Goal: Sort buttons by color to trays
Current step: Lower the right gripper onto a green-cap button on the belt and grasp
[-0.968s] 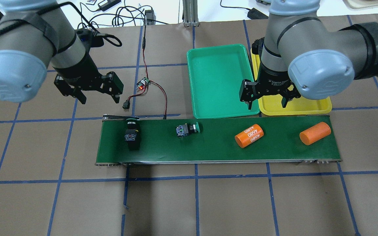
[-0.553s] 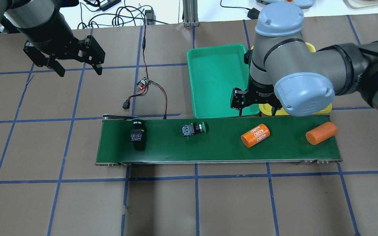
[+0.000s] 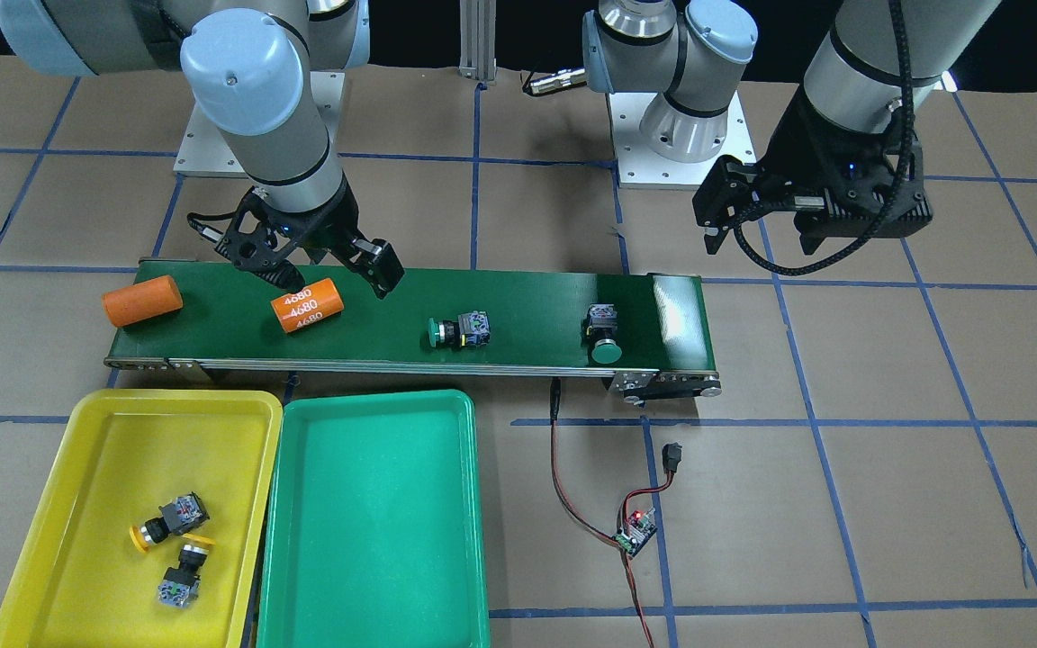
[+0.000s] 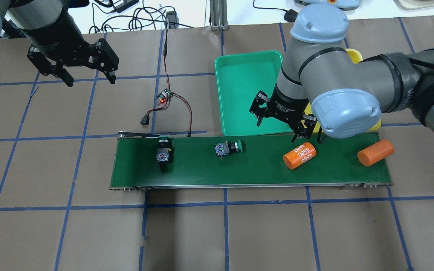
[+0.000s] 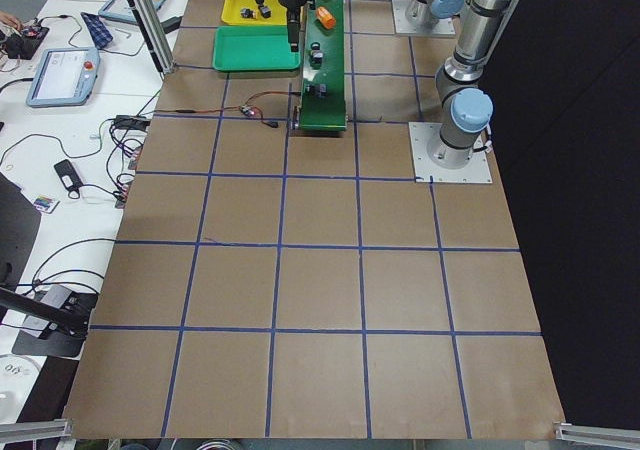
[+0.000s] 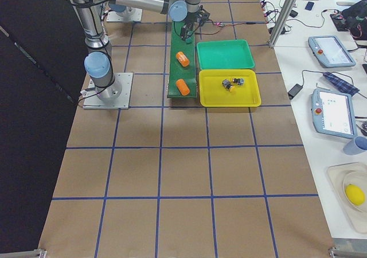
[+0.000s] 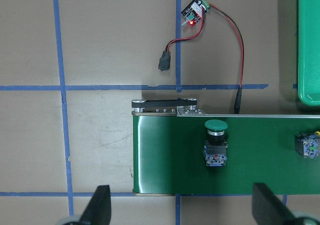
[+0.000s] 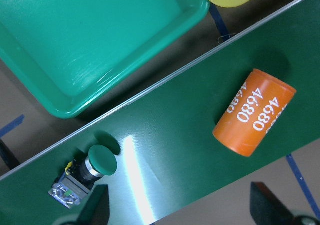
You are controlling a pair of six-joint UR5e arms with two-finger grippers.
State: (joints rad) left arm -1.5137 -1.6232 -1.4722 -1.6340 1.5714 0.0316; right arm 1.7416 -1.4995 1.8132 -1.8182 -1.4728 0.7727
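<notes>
Two green-capped buttons lie on the dark-green conveyor belt [image 4: 202, 173], one near its left end [image 4: 163, 152] [image 7: 215, 145] and one mid-belt [image 4: 229, 148] [image 8: 95, 167]. Two yellow-capped buttons [image 3: 165, 522] [image 3: 184, 571] lie in the yellow tray [image 3: 77, 450]. The green tray [image 4: 247, 86] holds nothing. My right gripper [image 4: 283, 130] [image 8: 182, 207] is open and empty, above the belt's far edge by the green tray's corner, right of the mid-belt button. My left gripper [image 4: 90, 81] [image 7: 182, 207] is open and empty, high over the table, far left of the belt.
Two orange cylinders lie on the belt's right part, one marked 4680 [image 4: 299, 155] and one plain [image 4: 375, 153]. A small circuit board [image 4: 164, 96] with red and black wires lies on the table beyond the belt's left end. My right arm hides most of the yellow tray overhead.
The belt has carried the buttons and cylinders to the right. My right gripper moved left from over the trays to the belt's far edge and turned. My left gripper rose and drew back to the left.
</notes>
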